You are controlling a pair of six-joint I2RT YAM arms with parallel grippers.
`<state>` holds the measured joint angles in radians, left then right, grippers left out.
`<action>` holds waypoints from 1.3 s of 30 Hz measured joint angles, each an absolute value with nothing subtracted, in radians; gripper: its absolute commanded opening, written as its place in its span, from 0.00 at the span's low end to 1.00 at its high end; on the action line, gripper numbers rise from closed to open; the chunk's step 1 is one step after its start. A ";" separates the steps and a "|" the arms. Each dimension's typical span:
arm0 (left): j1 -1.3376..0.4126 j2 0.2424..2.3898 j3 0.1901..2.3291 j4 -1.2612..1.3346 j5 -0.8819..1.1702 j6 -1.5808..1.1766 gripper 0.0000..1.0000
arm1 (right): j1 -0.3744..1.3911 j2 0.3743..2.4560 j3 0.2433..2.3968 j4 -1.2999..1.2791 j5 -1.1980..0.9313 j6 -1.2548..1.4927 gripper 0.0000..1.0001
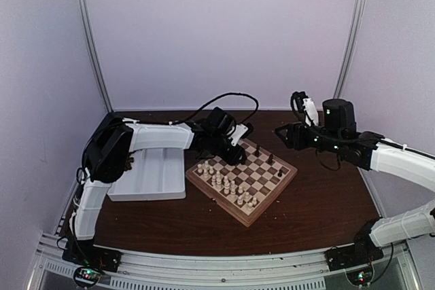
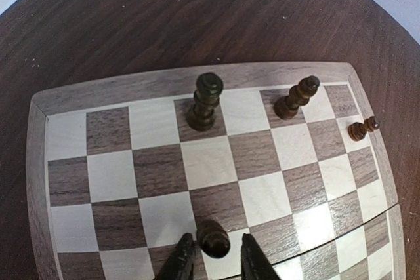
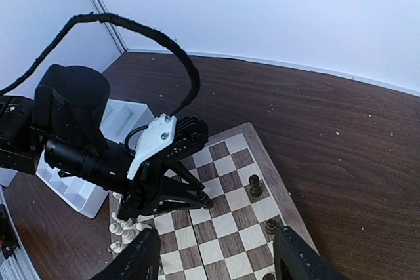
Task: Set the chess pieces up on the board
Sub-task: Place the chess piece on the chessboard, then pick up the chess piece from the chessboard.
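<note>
Broadly, the dark wooden bench (image 1: 319, 202) is closed in by pale walls at the back and both sides, and its widest bare stretch lies to the right of the board and in front of it. A white tray (image 1: 153, 174) sits on the left, its near right corner just beside the board's left corner. The board (image 1: 217, 201) lies turned cornerwise at mid-bench, with bare wood showing past its far rim in the left wrist view. The left arm reaches over the tray to the board's far-left side, and the left tool (image 2: 217, 244) points down at a square a few rows in from the far rim. Its fingers (image 2: 184, 260) stand slightly parted on either side of a dark piece (image 2: 213, 235), with a thin gap showing on one side. The right tool (image 3: 216, 260) hangs above the bench by the board's far right, its fingers spread wide with nothing between them. Cream pieces (image 1: 228, 185) crowd the board's near-left rows. Three more dark pieces stand along the far edge: a tall one (image 2: 205, 100), a second (image 2: 296, 96) and a small one (image 2: 362, 128) close to the side rim.
</note>
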<state>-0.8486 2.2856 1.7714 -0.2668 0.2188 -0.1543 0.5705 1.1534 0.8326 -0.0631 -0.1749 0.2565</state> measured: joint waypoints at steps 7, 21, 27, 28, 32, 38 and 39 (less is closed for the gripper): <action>-0.851 2.286 1.771 -0.286 0.201 -0.152 0.50 | 0.569 1.153 0.833 -0.064 -0.187 0.262 0.62; -0.851 2.011 1.590 -0.278 0.133 -0.152 0.50 | 0.554 1.234 1.123 -0.399 -0.391 0.353 0.64; -0.851 1.770 1.430 -0.258 0.033 -0.152 0.51 | 0.554 1.286 1.196 -0.500 -0.500 0.428 0.64; -0.851 1.737 1.408 -0.261 0.010 -0.152 0.51 | 0.554 1.293 1.196 -0.508 -0.505 0.438 0.64; -0.851 1.617 1.314 -0.273 -0.096 -0.156 0.54 | 0.554 1.345 1.204 -0.529 -0.513 0.461 0.61; -0.847 1.400 1.128 -0.315 -0.226 -0.168 0.56 | 0.556 1.490 1.253 -0.558 -0.507 0.469 0.56; -0.844 1.364 1.100 -0.324 -0.244 -0.176 0.57 | 0.559 1.512 1.266 -0.573 -0.493 0.463 0.55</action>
<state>-0.8444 1.3640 1.1004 -0.3244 -0.2436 -0.1761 0.5587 1.5124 1.2663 -0.5732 -0.4931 0.4629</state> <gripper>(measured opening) 0.560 0.571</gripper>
